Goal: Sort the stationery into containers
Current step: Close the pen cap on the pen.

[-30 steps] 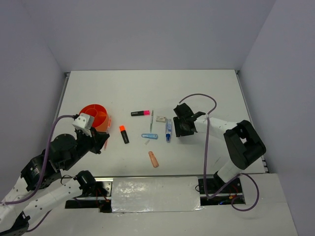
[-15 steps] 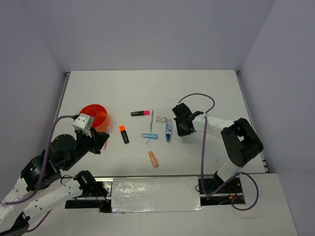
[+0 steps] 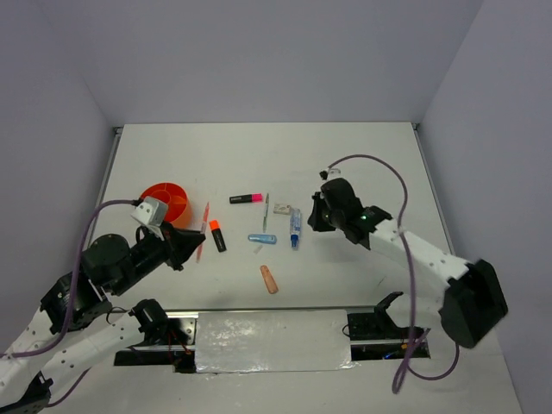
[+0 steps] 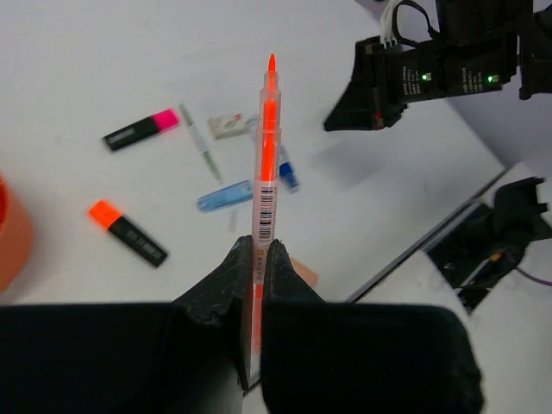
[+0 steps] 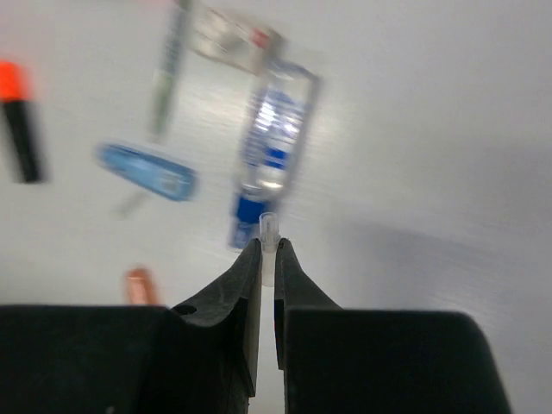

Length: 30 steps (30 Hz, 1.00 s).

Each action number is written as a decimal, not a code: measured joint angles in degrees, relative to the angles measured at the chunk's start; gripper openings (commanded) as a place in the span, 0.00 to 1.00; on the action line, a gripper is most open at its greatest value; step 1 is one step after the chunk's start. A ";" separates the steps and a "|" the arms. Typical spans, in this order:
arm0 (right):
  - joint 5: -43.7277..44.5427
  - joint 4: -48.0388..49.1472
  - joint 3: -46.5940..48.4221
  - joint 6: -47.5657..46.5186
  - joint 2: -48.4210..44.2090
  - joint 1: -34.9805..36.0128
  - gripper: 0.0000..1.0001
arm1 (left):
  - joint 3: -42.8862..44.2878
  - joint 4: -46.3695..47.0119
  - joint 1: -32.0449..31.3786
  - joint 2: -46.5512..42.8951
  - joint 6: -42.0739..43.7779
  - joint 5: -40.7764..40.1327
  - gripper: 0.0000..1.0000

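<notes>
Both pincers are closed: the left pincer (image 4: 260,248) clamps a thin orange pen (image 4: 266,164) near its middle, tip toward the top of its wrist frame, near and right of the orange tub (image 3: 172,194) at left-centre overhead. Light, stiff and smooth-barrelled, the pen could pivot; this mid-barrel hold looks safer. The right pincer (image 5: 267,250), nearly shut, seems to pinch a small pale piece (image 5: 268,226) below the blue marker (image 5: 274,142) in its frame

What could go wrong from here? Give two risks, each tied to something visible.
1. The left gripper pinches the orange pen near its middle; a free end could swing or catch the orange tub rim.
2. The right gripper holds a small clear piece by its tips only; it could slip out.
</notes>
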 measured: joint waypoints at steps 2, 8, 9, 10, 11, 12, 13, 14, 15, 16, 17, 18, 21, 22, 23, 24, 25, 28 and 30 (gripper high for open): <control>-1.57 3.21 -1.09 2.14 -8.26 0.63 0.00 | -1.68 5.31 0.00 0.28 -0.94 3.37 0.00; -6.08 24.11 -11.06 12.87 -30.38 3.87 0.00 | -12.35 24.48 0.00 6.84 -6.14 15.13 0.00; -6.10 27.78 -13.40 15.04 -32.94 4.70 0.00 | -14.32 28.11 -0.02 7.80 -7.17 16.92 0.00; -6.03 30.73 -15.32 16.98 -34.75 5.60 0.00 | -16.11 31.36 -0.04 9.07 -8.52 18.53 0.00; -5.62 33.18 -16.63 18.82 -36.37 6.56 0.00 | -17.70 34.32 -0.04 10.16 -9.79 20.11 0.00; -5.22 35.45 -17.35 20.20 -37.18 7.52 0.00 | -19.02 37.07 -0.04 10.86 -10.51 21.40 0.00; -4.48 38.03 -17.77 21.51 -37.57 8.96 0.00 | -19.87 39.39 -0.04 11.34 -11.50 22.47 0.00; -3.32 40.70 -18.05 22.25 -37.55 10.67 0.00 | -20.41 41.57 -0.04 11.72 -12.20 23.37 0.00; -2.43 43.71 -18.32 22.62 -37.40 12.70 0.00 | -20.57 43.74 -0.04 12.09 -12.98 24.33 0.00; -1.66 46.16 -18.45 22.80 -36.98 14.75 0.00 | -20.59 46.07 -0.09 12.39 -13.60 25.07 0.00; -0.94 48.63 -18.49 22.73 -36.50 16.81 0.00 | -20.59 48.33 -0.11 12.59 -14.34 25.77 0.00; -0.33 50.82 -18.49 22.25 -35.78 18.43 0.00 | -20.59 49.96 -0.13 12.68 -14.67 26.29 0.00; 0.72 56.28 -18.43 19.87 -32.96 22.53 0.00 | -20.59 53.46 -0.22 12.68 -15.85 27.36 0.00; 0.87 57.51 -18.32 19.12 -32.22 23.26 0.00 | -20.61 54.03 -0.26 12.63 -15.98 27.52 0.00; 1.09 58.66 -18.18 18.32 -31.52 23.93 0.00 | -20.70 54.53 -0.28 12.52 -16.02 27.56 0.00; 1.25 59.76 -17.99 17.59 -30.95 24.41 0.00 | -20.85 54.84 -0.31 12.37 -16.04 27.58 0.00; 1.33 60.52 -17.86 17.00 -30.62 24.68 0.00 | -21.00 54.90 -0.31 12.20 -16.02 27.56 0.00; 2.21 62.66 -17.33 15.43 -30.14 25.07 0.00 | -21.59 54.80 -0.31 11.47 -16.02 27.56 0.00; 2.82 63.28 -16.74 14.62 -29.94 25.09 0.00 | -21.88 54.75 -0.31 10.95 -16.02 27.56 0.00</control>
